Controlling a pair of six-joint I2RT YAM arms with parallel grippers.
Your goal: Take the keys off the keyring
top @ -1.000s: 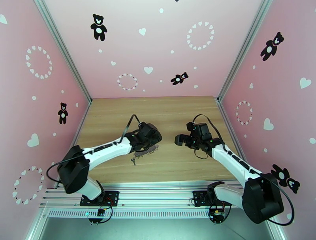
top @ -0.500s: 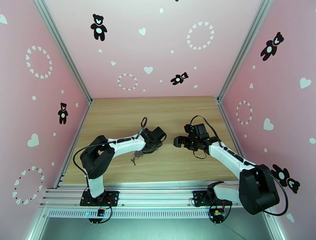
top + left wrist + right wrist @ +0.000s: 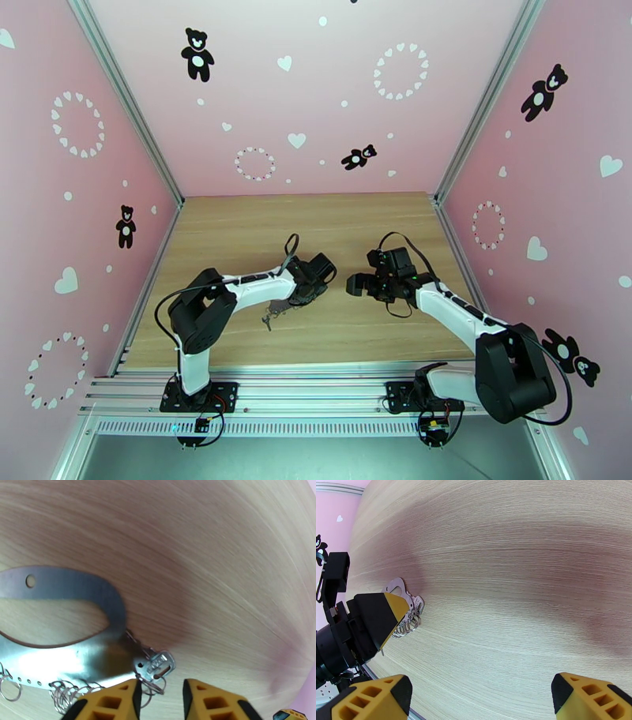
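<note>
The keyring [image 3: 59, 586] is a flat silvery oval loop lying on the wood, with several small wire rings [image 3: 65, 691] along its lower edge. A tiny key [image 3: 155, 665] hangs from it on a short chain. My left gripper [image 3: 160, 695] stands right over these, its yellow fingers [image 3: 114, 701] narrowly apart with a wire ring in the gap. From above, the left gripper [image 3: 314, 278] covers the keyring [image 3: 304, 300], and a dark chain end [image 3: 269, 318] trails toward the front left. My right gripper [image 3: 355, 283] hovers wide open just to the right, nothing between its fingers [image 3: 371, 699].
In the right wrist view the left gripper [image 3: 375, 618] sits over the keyring [image 3: 397, 585] and its rings [image 3: 409, 624]. Bare wooden tabletop [image 3: 316, 221] stretches behind both arms. Pink walls close it in on three sides, and a metal rail [image 3: 300, 387] runs along the near edge.
The left arm has folded its elbow up and in, the gripper has shifted slightly right over the keyring, and its jaws have narrowed. The right gripper has barely moved.
</note>
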